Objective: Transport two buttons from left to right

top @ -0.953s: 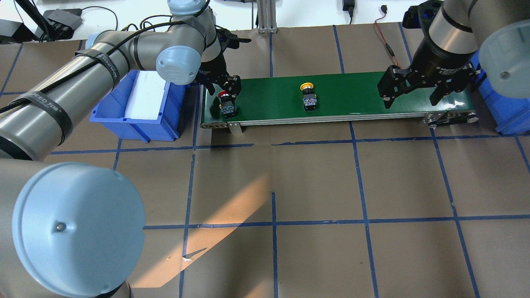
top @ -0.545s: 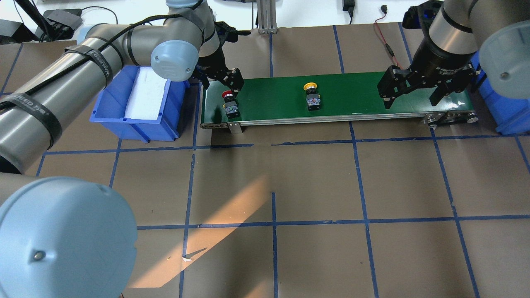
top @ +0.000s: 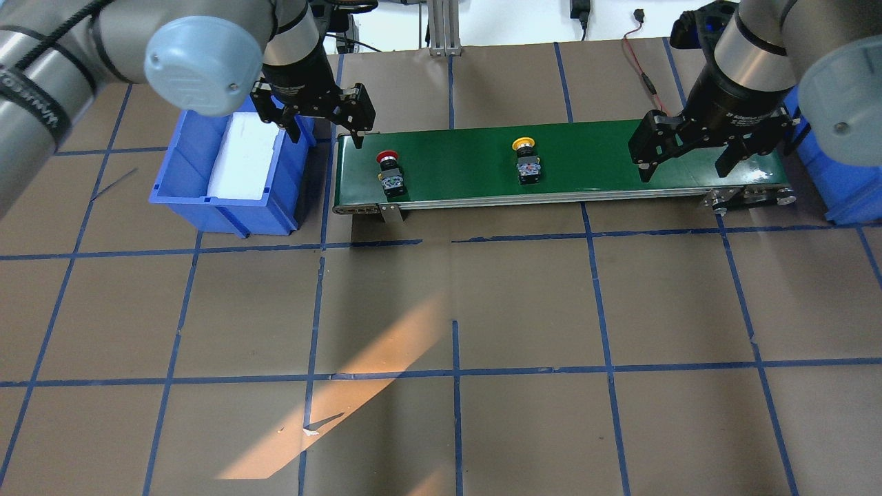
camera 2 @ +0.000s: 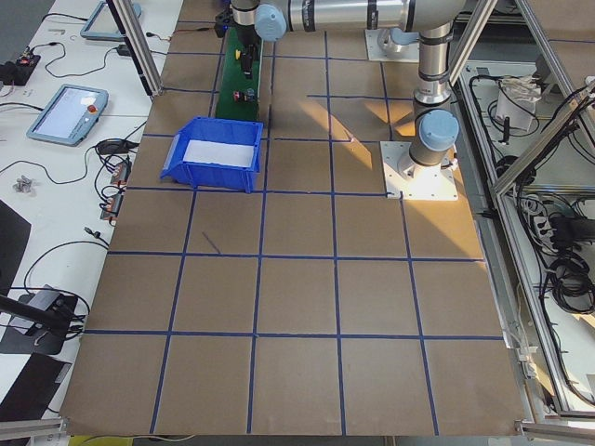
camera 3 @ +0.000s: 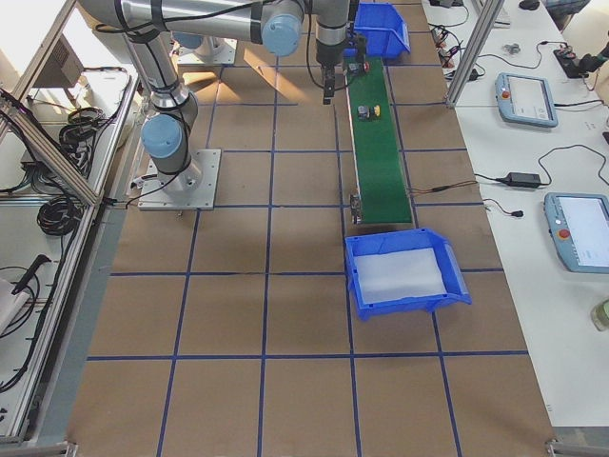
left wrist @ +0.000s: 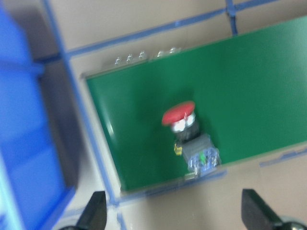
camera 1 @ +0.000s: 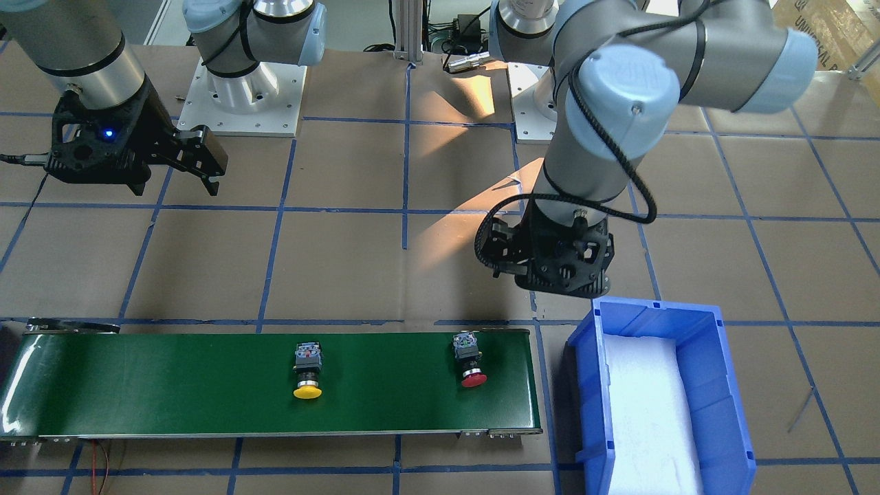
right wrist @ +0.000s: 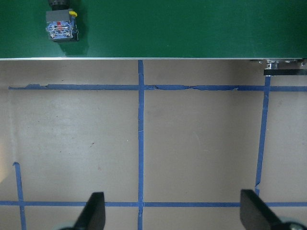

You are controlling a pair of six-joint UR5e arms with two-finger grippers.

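Note:
The red-capped button (top: 389, 172) lies on its side near the left end of the green conveyor belt (top: 592, 148). It also shows in the front view (camera 1: 469, 361) and the left wrist view (left wrist: 188, 130). The yellow-capped button (top: 527, 162) lies near mid-belt, also in the front view (camera 1: 307, 375); its base shows in the right wrist view (right wrist: 60, 26). My left gripper (top: 324, 132) is open and empty, raised between the left blue bin and the belt's left end. My right gripper (top: 684, 169) is open and empty over the table on my side of the belt.
A blue bin (top: 220, 207) lined with white foam stands just left of the belt. Another blue bin (top: 847, 193) stands past the belt's right end, partly hidden by my right arm. Brown paper with blue tape lines covers the table (top: 455, 331).
My left gripper has drawn back from the red button, up and to the left towards the bin. Both buttons have shifted a little to the right on the belt. The right arm has not moved.

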